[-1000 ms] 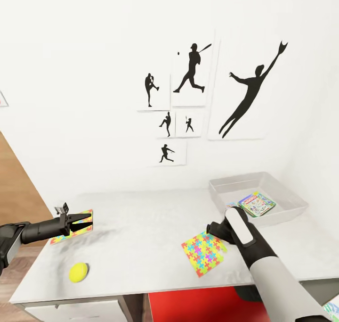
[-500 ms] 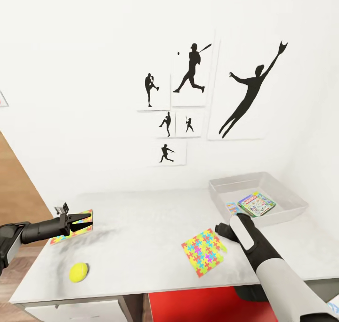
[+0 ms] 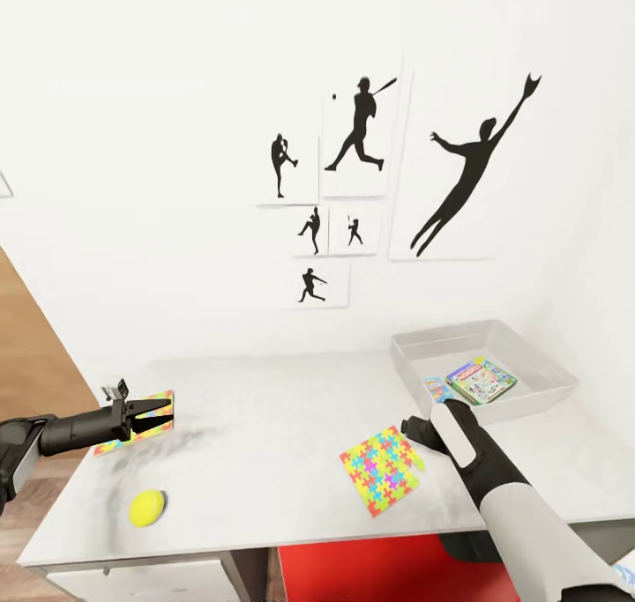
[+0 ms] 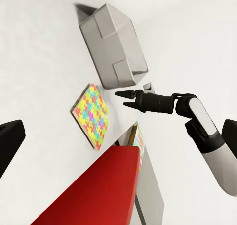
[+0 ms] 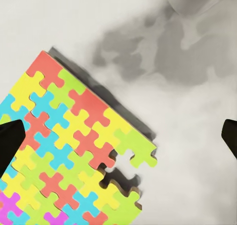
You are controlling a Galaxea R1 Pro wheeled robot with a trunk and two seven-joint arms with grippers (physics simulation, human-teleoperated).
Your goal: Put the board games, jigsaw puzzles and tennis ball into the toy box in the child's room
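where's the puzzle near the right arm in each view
Head view: puzzle flat on the table, near its front edge, beside the right arm.
Left wrist view: puzzle on the table between the toy box and the red chair.
Right wrist view: puzzle close up, one corner toward the picture's centre.
Shared landmark: the mottled table top.

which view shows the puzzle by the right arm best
Right wrist view: the puzzle lies close up, its pieces distinct. Head view shows it whole but small on the table; left wrist view shows it small and angled.
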